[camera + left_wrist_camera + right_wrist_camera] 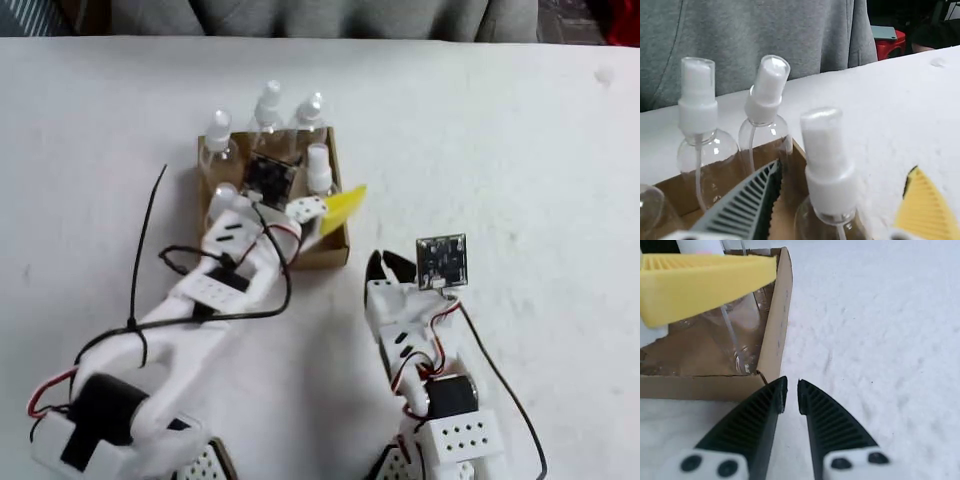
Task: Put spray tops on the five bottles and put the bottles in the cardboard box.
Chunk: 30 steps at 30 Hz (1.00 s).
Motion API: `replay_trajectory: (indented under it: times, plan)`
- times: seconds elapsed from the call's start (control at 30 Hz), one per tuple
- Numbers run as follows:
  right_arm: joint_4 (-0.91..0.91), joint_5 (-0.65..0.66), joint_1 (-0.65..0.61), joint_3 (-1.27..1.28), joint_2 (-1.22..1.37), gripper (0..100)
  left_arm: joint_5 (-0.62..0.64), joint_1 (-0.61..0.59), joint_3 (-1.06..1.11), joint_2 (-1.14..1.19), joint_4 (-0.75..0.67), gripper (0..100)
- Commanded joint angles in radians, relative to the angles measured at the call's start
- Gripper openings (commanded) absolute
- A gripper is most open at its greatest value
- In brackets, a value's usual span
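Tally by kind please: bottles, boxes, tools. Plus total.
Bottles: 5, all in the box
Box: 1
Tools: 2, left tool and right tool
Total: 8

No readable text, labels or numbers anywhere (bottles, box unmarked).

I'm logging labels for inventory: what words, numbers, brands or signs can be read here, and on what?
None can be read. The bottles are clear with no label in sight, the cardboard box wall is plain, and the camera board on an arm shows no legible marking.
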Motion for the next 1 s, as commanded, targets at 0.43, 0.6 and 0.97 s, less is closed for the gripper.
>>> replay_trajectory:
  times: [0.43,0.6,0.97]
  plan:
    - [0.001,0.003,0.008,0.009,-0.005,1.5,0.015,-0.001,-0.044,-0.386,0.308,35]
    - [0.001,0.003,0.01,0.009,-0.005,1.5,0.015,0.016,-0.029,-0.529,0.459,35]
    - [-0.001,0.003,0.01,0.009,-0.005,1.5,0.015,0.102,0.115,-0.984,0.743,35]
